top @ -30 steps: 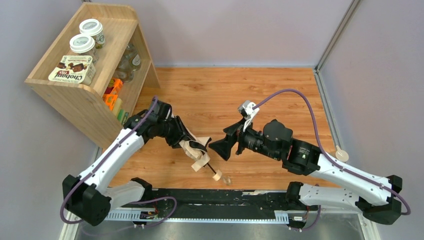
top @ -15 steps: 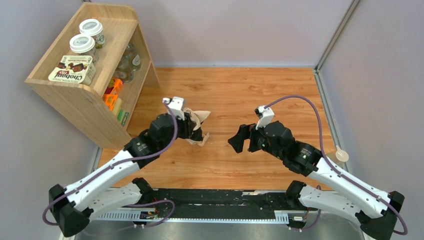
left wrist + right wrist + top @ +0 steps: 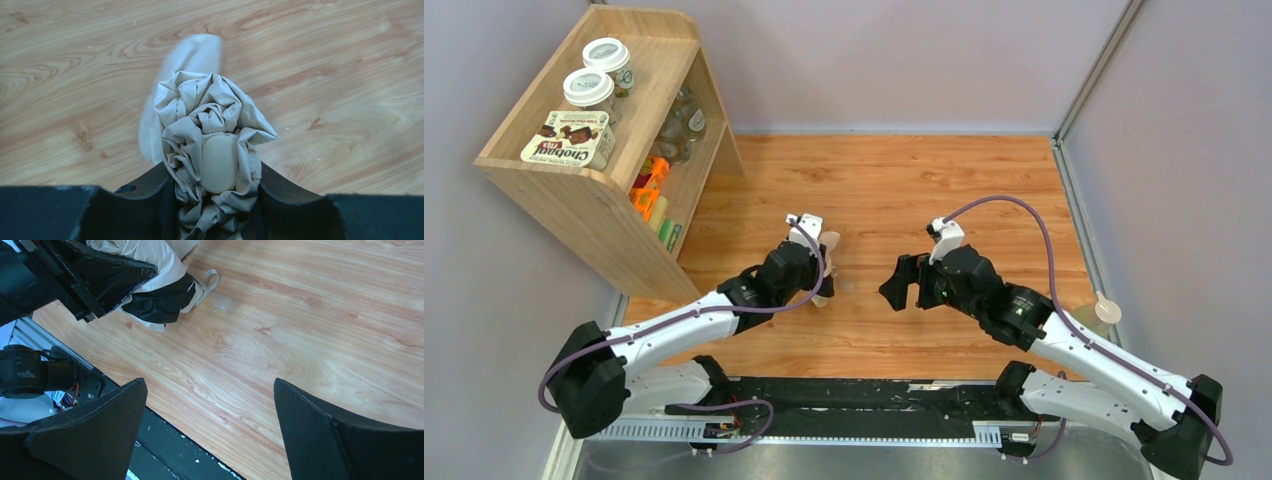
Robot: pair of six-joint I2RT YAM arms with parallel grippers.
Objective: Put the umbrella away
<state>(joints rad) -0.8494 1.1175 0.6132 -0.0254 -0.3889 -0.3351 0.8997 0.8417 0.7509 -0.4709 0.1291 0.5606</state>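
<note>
Wooden table below, and our left gripper clamps the umbrella mid-table by its soft, light, bunched fabric, which we reckon slips unless squeezed around the hard cream core, while our right gripper gapes empty.

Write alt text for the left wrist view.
The left gripper is clamped on the umbrella, whose peach-beige fabric is bunched up between the black jaws, with a smooth cream oval cap facing the camera. The wooden table fills the background.
</note>
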